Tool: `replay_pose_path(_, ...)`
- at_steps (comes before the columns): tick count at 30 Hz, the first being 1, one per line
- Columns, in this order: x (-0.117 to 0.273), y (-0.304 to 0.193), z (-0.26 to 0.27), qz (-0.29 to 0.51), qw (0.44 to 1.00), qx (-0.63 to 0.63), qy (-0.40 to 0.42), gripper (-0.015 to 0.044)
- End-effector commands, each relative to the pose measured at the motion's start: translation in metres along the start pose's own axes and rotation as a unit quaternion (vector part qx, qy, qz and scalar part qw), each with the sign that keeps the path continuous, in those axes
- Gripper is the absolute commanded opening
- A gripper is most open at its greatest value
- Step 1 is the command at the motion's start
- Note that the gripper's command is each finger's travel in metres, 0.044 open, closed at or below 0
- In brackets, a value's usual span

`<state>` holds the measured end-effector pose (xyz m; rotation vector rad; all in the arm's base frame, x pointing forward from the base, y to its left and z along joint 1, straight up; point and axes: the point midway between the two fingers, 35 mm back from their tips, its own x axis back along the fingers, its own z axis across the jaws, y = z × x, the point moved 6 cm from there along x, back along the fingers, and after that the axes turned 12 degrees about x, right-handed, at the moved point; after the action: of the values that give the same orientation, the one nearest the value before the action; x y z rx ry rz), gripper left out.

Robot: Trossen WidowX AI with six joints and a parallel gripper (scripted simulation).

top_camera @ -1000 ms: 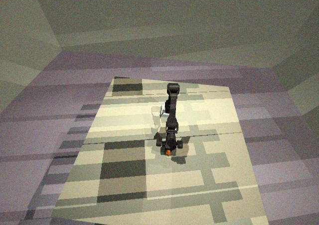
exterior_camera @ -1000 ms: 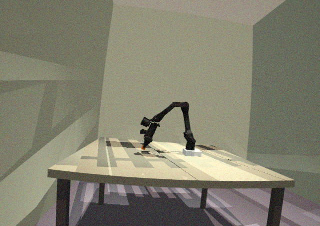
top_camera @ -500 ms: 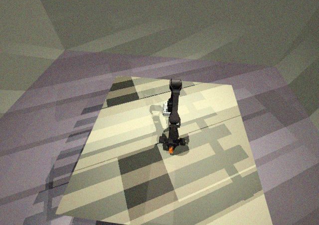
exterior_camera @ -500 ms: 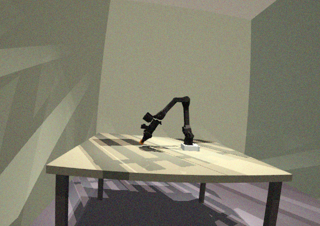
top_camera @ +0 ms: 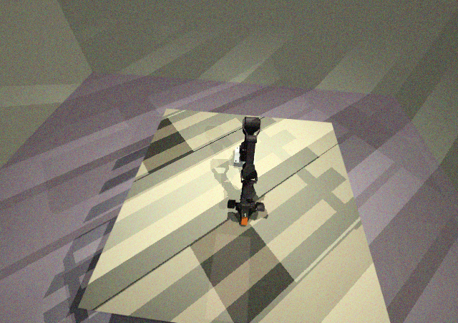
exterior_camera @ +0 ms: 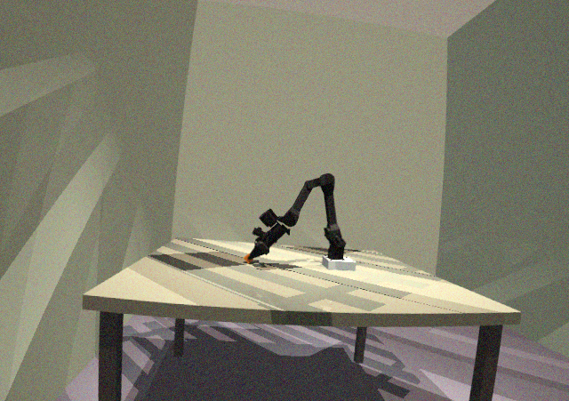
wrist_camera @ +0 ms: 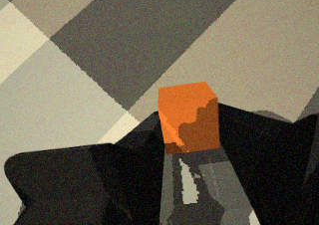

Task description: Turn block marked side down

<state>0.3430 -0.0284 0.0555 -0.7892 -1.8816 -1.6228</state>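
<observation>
The orange block (top_camera: 244, 221) (exterior_camera: 247, 259) (wrist_camera: 188, 108) is held between the fingertips. My gripper (top_camera: 244, 218) (exterior_camera: 250, 257) (wrist_camera: 186, 114) is shut on it. In the exterior view the gripper slants down to the left, with the block at its tip, at or just above the table (top_camera: 147, 215) (exterior_camera: 459, 295). The wrist view shows the block's faces partly lit and partly in shadow, with a dark finger on each side. No marked side can be made out, and I cannot tell whether the block touches the table.
The arm's white base (top_camera: 237, 157) (exterior_camera: 339, 262) stands behind the gripper, to its right in the exterior view. The table's front edge (exterior_camera: 206, 309) shows in the exterior view. Striped light and shadow cross the table top.
</observation>
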Motion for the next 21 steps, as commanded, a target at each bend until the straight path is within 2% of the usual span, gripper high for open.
replay_pose_path(1, -0.004, -0.011, 0.002, -0.025, 1.000, 0.002, -0.008, 0.0000)
replay_pose_path(16, 0.003, -0.033, 0.006, -0.133, 0.991, 0.002, -0.031, 0.0000)
replay_pose_path(21, 0.005, -0.035, 0.006, -0.145, 0.989, 0.001, -0.033, 0.0000)
